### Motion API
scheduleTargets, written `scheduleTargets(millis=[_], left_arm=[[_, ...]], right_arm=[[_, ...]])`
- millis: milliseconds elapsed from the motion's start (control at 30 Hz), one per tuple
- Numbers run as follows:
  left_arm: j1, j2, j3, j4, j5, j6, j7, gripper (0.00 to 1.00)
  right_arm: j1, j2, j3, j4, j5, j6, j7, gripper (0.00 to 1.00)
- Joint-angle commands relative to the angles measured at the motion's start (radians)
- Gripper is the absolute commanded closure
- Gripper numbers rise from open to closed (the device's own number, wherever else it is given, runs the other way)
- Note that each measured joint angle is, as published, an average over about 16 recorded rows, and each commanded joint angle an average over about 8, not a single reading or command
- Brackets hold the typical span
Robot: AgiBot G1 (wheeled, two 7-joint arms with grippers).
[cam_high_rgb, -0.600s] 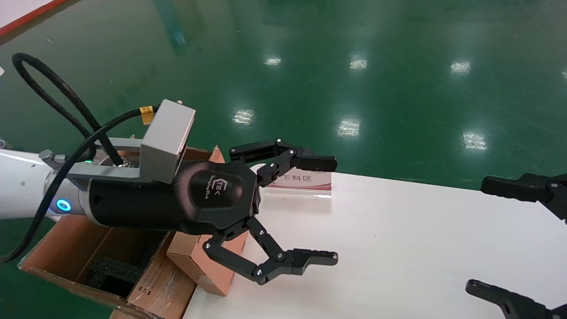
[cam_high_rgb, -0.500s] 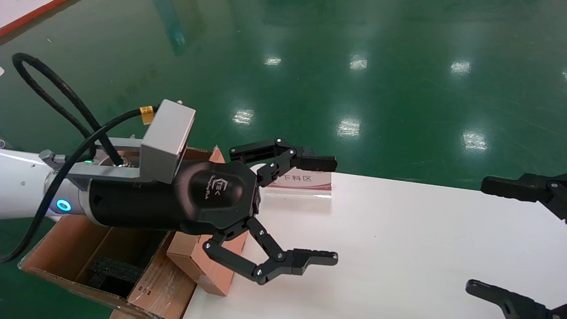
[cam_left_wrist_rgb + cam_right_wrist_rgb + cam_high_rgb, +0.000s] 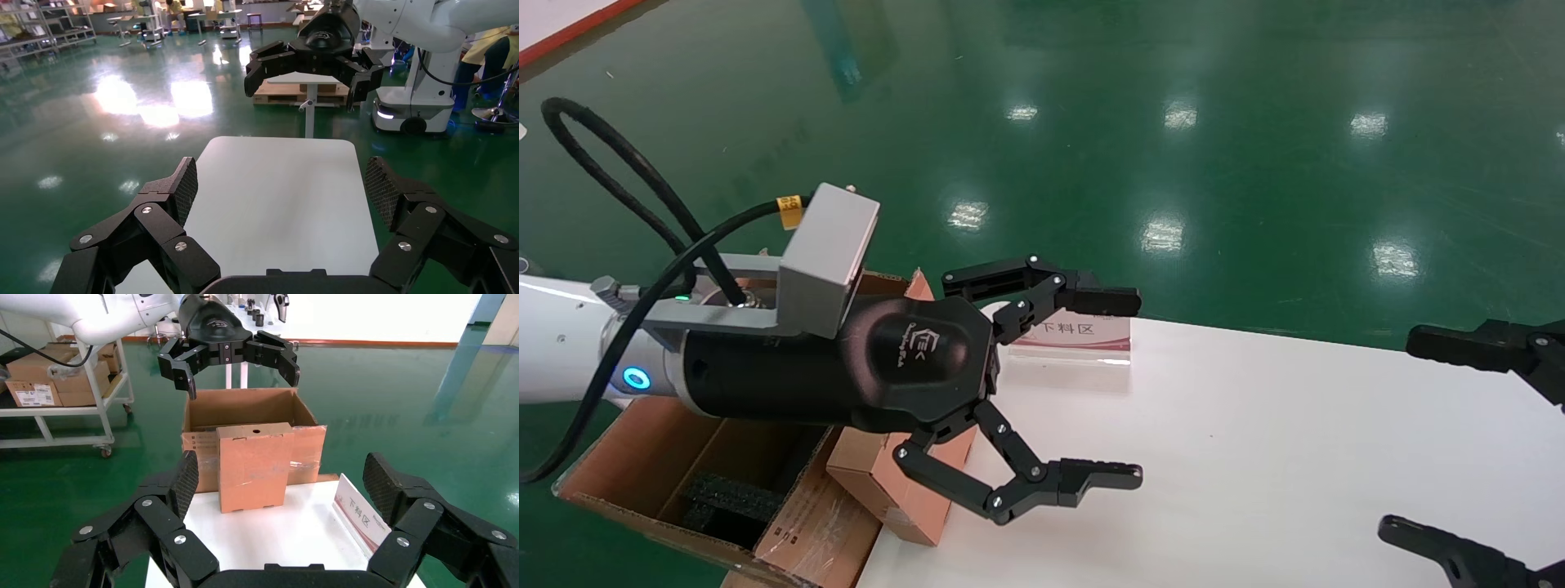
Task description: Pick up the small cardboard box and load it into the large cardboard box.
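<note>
The small cardboard box (image 3: 903,492) stands on edge at the left end of the white table (image 3: 1254,457), its round hole on top, and it also shows in the right wrist view (image 3: 253,468). The large cardboard box (image 3: 641,469) stands open right behind it off the table end, with black foam inside; the right wrist view (image 3: 245,407) shows it too. My left gripper (image 3: 1136,385) is open and empty, hovering above the small box. My right gripper (image 3: 1397,433) is open and empty over the table's right end, facing both boxes.
A white and red sign plaque (image 3: 1075,336) stands at the table's far edge near the boxes. Green floor surrounds the table. A cart (image 3: 55,386) with cartons stands beyond the large box.
</note>
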Motion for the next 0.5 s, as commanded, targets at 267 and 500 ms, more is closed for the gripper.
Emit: scheduleTargets(millis=[267,500], left_arm=[[-0.103,-0.018,0.091,-0.040,0.223,-0.019,-0.108,0.00],[-0.279,0.028,0.219,-0.038,0.503,0.029,-0.264,0.00]], right_arm=[[0.000,0.000,-0.001,-0.001,0.000,0.000,0.000,0.00],[0.001,0.000,-0.001,-0.001,0.001,0.000,-0.001,0.00]])
